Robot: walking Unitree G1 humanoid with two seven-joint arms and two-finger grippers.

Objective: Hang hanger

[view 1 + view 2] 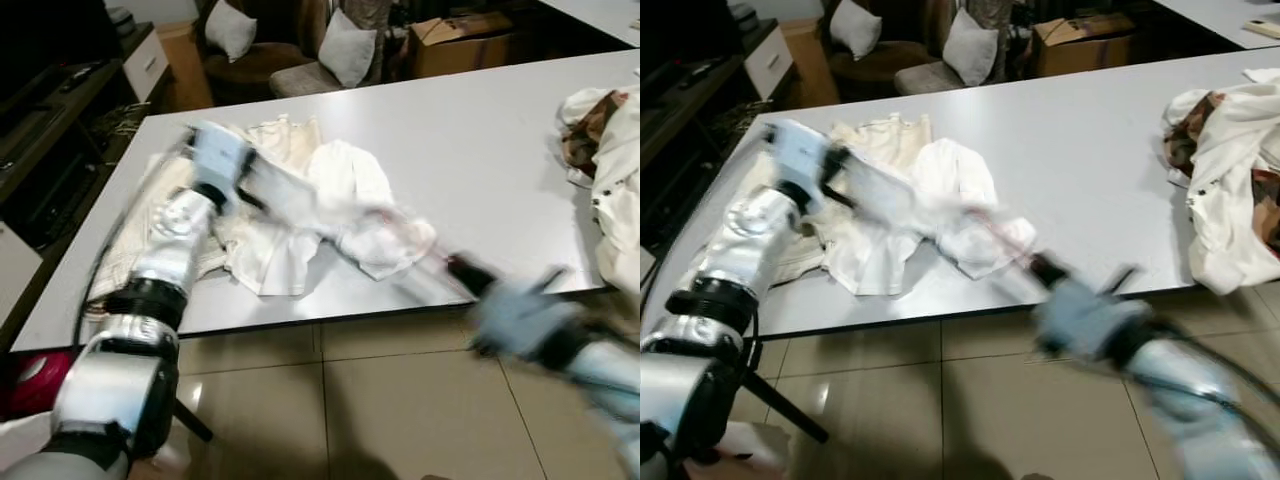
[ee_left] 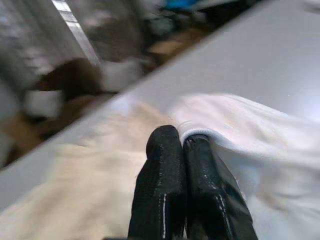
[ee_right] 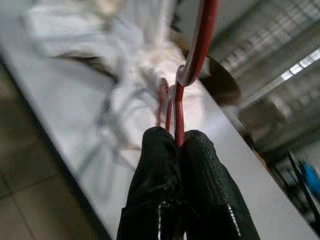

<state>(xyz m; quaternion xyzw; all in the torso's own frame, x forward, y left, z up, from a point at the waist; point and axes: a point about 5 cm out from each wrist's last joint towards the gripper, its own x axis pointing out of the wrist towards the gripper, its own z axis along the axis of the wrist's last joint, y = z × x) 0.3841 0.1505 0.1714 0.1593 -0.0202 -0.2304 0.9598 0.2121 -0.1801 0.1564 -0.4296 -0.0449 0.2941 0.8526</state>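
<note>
Your right claw is pinching the thin red wire hanger above the grey bench edge, while your left claw is clamping the white garment by its hem. Judging by the blur, you are moving fast: the garment risks snagging or slipping off the hanger.

One red hanger. Two grippers: left, right. Two grey tables. Two clothing heaps: near, far-right. Two pillows. One cardboard box.
</note>
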